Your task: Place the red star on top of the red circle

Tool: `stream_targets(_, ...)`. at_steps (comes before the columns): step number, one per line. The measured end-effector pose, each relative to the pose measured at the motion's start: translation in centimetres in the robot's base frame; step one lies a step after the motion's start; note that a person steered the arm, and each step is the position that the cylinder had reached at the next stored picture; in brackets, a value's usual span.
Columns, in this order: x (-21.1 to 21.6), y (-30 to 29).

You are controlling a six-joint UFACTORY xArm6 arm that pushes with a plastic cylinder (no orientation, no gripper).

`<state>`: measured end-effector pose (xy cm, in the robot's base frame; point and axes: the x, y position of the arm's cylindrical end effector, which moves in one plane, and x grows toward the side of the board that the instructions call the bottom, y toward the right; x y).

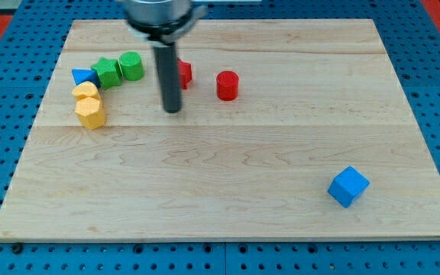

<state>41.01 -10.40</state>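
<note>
The red star (184, 73) lies in the upper middle of the wooden board (228, 191), partly hidden behind my rod. The red circle (227, 85) stands a short way to its right, apart from it. My tip (173, 110) rests on the board just below and slightly left of the red star, close to it.
At the upper left sits a cluster: a green star (107, 72), a green circle (131, 66), a blue triangle-like block (84, 77), and two yellow blocks (86, 92) (91, 112). A blue cube (348, 186) sits at the lower right. Blue pegboard surrounds the board.
</note>
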Motion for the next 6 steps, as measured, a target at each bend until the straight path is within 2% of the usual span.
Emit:
stream_targets(1, -2.2, -4.8)
stream_targets(2, -5.5, -3.7)
stream_targets(3, -6.8, 0.4)
stream_targets(4, -7.2, 8.9)
stream_targets(5, -9.5, 7.1)
stream_targets(6, -13.9, 6.1)
